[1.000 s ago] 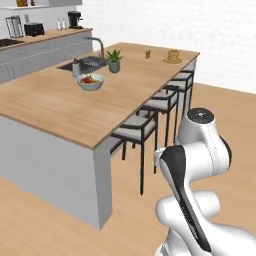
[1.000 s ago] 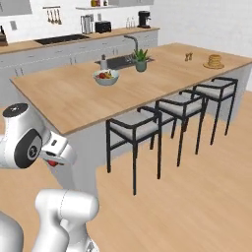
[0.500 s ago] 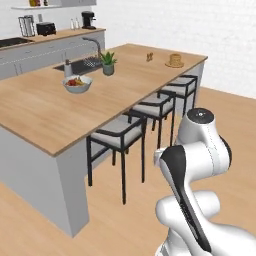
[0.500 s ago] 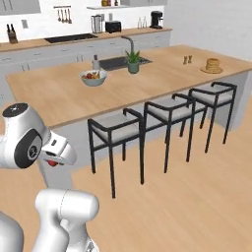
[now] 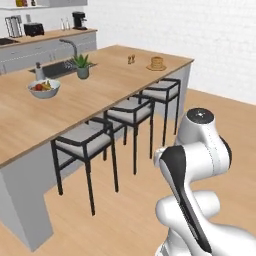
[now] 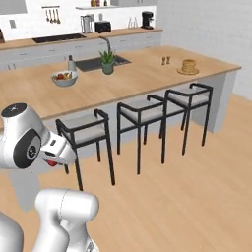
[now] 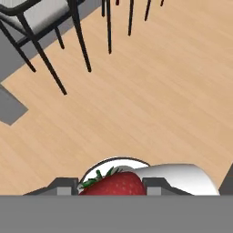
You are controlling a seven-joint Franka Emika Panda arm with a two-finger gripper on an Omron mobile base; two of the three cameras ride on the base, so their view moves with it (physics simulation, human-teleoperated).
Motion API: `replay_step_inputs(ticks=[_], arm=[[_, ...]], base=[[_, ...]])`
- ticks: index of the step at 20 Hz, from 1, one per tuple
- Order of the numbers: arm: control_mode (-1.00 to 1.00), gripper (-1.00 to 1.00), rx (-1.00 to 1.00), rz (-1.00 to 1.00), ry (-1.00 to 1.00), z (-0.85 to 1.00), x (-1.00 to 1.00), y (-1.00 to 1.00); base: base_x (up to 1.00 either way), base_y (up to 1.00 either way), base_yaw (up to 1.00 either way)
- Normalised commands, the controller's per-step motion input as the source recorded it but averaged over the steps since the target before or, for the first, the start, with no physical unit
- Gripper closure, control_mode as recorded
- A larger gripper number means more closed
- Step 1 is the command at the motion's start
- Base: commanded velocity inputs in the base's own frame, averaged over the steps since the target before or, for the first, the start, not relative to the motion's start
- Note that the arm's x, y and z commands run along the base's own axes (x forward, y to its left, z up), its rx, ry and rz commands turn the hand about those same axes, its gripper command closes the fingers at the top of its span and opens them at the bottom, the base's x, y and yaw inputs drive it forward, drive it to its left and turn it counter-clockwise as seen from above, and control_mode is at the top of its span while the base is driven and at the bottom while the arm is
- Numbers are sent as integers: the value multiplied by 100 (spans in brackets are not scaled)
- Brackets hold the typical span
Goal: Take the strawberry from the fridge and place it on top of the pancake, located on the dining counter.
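Hand view: the strawberry (image 7: 116, 184) sits pinched between the gripper (image 7: 111, 185) tips, low over bare wood floor, stool legs beyond. From the right base view, the stools (image 6: 142, 110) come first, then the dining counter (image 6: 147, 74), and the pancake (image 6: 188, 66) lies far ahead to the right, at its end corner.

The pancake (image 6: 188, 66) sits near the far end of the surface (image 6: 147, 78), three stools (image 6: 142, 110) lined along its near side; a bowl (image 6: 64, 78) and plant (image 6: 108, 62) stand beside the sink (image 6: 96, 63).
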Motion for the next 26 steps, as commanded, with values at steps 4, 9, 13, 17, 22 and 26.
replay_step_inputs(ticks=[4, 9, 13, 17, 22, 26], arm=[[100, 100, 0, 0, 0, 0, 0, 0], [100, 100, 0, 0, 0, 0, 0, 0], [100, 100, 0, 0, 0, 0, 0, 0], [100, 100, 0, 0, 0, 0, 0, 0], [100, 100, 0, 0, 0, 0, 0, 0], [100, 100, 0, 0, 0, 0, 0, 0]], base=[[42, -100, 0], [81, -100, 5], [98, -100, 10], [100, -100, 17], [88, -100, 21], [100, -100, 32]])
